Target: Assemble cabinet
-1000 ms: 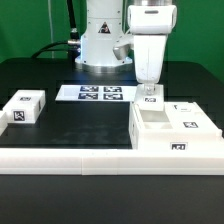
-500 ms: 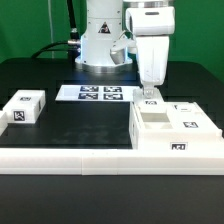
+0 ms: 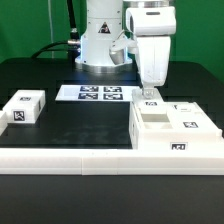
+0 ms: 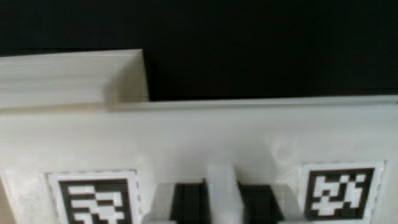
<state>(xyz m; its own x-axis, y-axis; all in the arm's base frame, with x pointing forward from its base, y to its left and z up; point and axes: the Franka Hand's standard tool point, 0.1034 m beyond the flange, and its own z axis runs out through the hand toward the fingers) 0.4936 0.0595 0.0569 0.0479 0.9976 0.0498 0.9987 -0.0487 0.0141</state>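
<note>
The cabinet (image 3: 176,138), a white square-sided box with small black-and-white tags, lies at the exterior view's right with an open recess facing up. My gripper (image 3: 150,96) stands straight down over its far left corner. In the wrist view a loose white panel fills the lower half of the picture, with a tag (image 4: 93,198) on either side of my gripper (image 4: 222,197). The two dark fingers (image 4: 185,202) press a thin white handle of the panel between them. The cabinet's stepped edge stands against the black table.
A small white tagged block (image 3: 25,107) sits at the exterior view's left. The marker board (image 3: 100,93) lies flat in front of the robot base (image 3: 100,40). A long white rail (image 3: 70,160) runs along the table's front edge.
My gripper has shifted very slightly over the cabinet's far corner. The cabinet, block and marker board have not visibly moved.
</note>
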